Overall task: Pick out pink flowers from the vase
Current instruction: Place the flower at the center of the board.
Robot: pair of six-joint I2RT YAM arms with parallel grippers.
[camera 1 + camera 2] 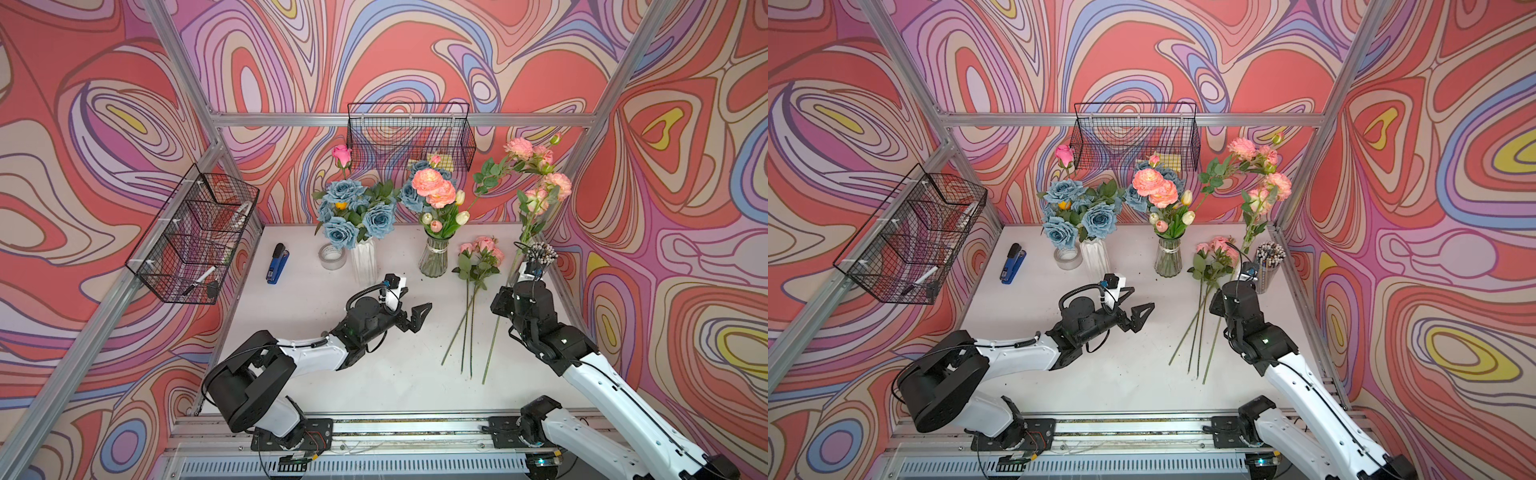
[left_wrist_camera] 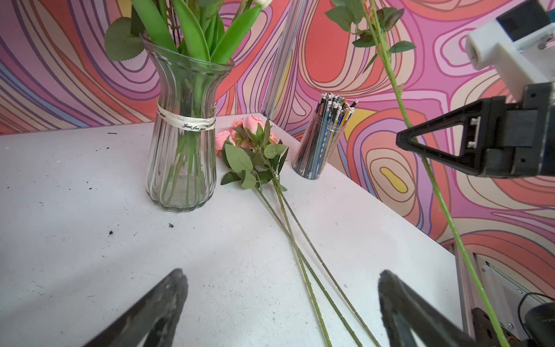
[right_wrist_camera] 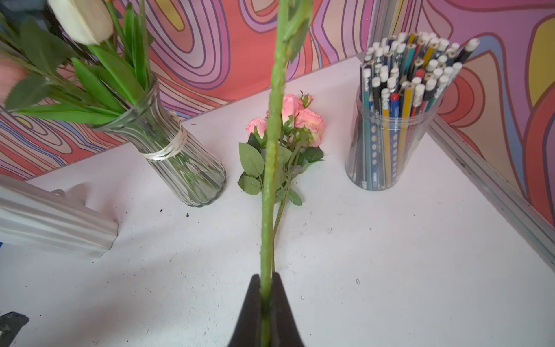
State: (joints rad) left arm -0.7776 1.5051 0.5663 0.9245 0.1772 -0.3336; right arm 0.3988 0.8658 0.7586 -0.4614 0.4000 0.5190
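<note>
Right jaws: clamped the stem of the pink spray [image 1: 559, 185]; its blooms were cut off in the wrist view.
Left jaws: stood wide apart, empty.
Pink flowers [image 1: 482, 248]: lay near the right edge of the desk [image 1: 332, 374], beside the vase [image 1: 434, 262].

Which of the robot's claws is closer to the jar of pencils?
Right. The right gripper, shut on a flower stem, sits just in front of the pencil jar; the open left gripper is farther off, beyond the laid-down flowers.

Bright even light, soft shadows; wrist views blurred near lens
</note>
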